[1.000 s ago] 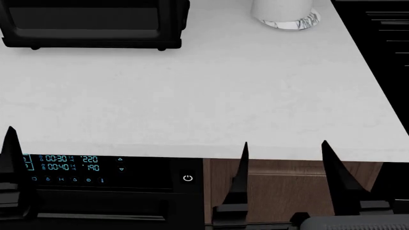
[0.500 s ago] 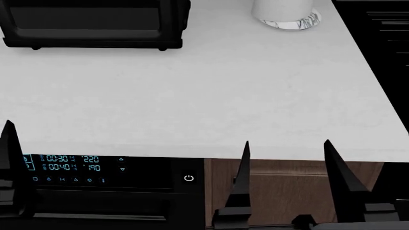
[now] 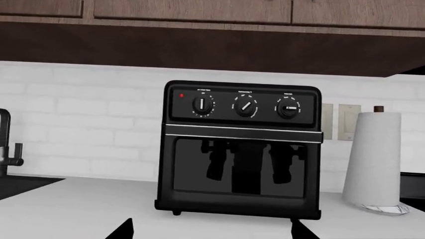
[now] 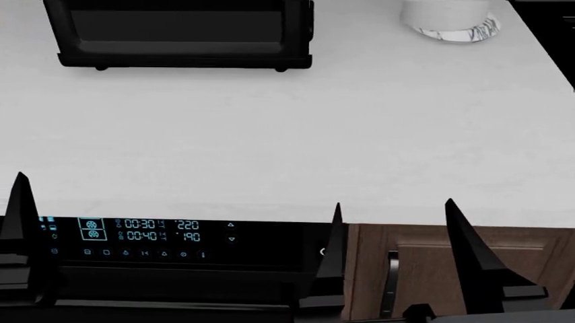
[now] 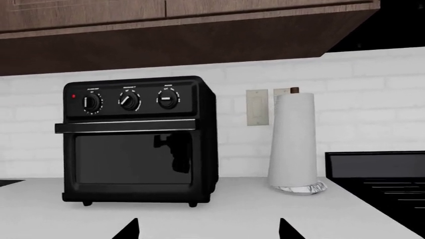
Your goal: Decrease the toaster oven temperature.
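Note:
The black toaster oven stands at the back of the white counter, by the brick wall. It has a dark glass door, a bar handle and three knobs along its top. It also shows in the right wrist view and at the head view's top edge. My left gripper is open and empty, well in front of it. My right gripper is open and empty too, near the counter's front edge. Of the left gripper, the head view shows only one finger.
A paper towel roll stands right of the toaster oven. A black cooktop lies further right. A faucet is at the far left. The built-in oven with cyan display and a wooden cabinet door sit below the counter. Upper cabinets overhang.
The head view has shifted left: the toaster oven, paper towel and built-in oven display now show further right, and the cabinet door handle has come into view. Both grippers stay open.

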